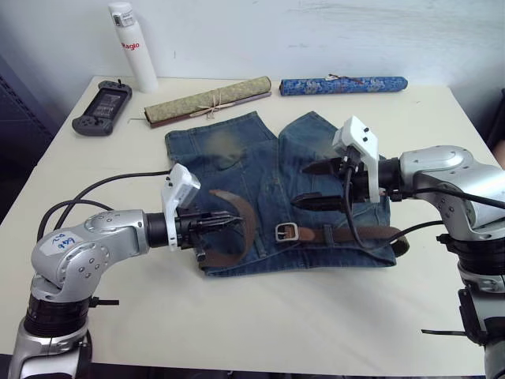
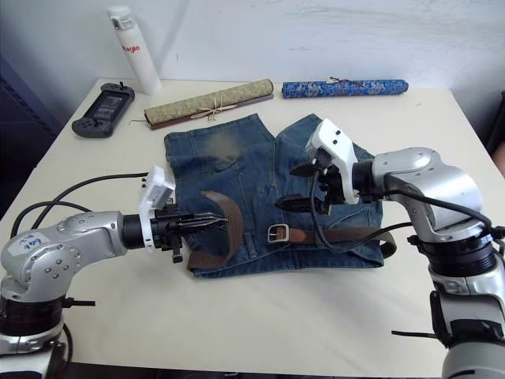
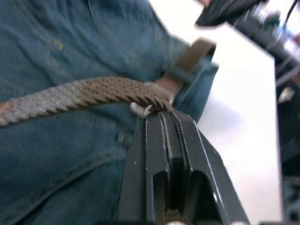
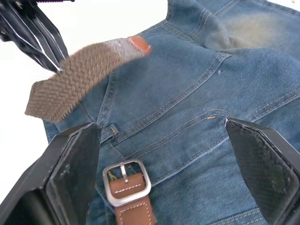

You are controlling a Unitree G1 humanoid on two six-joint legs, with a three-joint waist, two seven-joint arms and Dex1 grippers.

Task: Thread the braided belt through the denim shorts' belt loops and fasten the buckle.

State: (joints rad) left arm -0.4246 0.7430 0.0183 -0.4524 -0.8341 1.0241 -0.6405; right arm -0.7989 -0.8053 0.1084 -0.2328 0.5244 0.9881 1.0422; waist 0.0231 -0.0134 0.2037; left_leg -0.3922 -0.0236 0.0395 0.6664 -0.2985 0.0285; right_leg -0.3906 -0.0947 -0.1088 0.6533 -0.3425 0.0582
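A cream table [image 1: 260, 324] fills most of the head view, with the denim shorts [image 1: 260, 170] spread flat at its centre, waistband toward the lower edge of the frame and legs pointing to the top. The braided belt [image 1: 245, 225] lies along the waistband: its right half runs through the belt loops [image 1: 327, 234] toward the right of the frame, and the silver buckle [image 1: 286, 231] rests on the denim just right of centre. The belt's free end curves in a loop up over the left side of the shorts.

The left gripper [image 1: 225, 223] sits at centre left of the frame, its fingers pressed together on the braided belt where it bends; the left wrist view shows the woven strap pinched at the fingertips [image 3: 157, 117]. The right gripper [image 1: 319, 185] hovers right of centre above the shorts, jaws spread wide and holding nothing, with the buckle visible between its fingers [image 4: 70, 173] in the right wrist view.

Along the top of the frame lie a game controller [image 1: 102, 108], a white bottle [image 1: 132, 46], a tan rolled mat [image 1: 209, 100] and a blue patterned roll [image 1: 343, 85].
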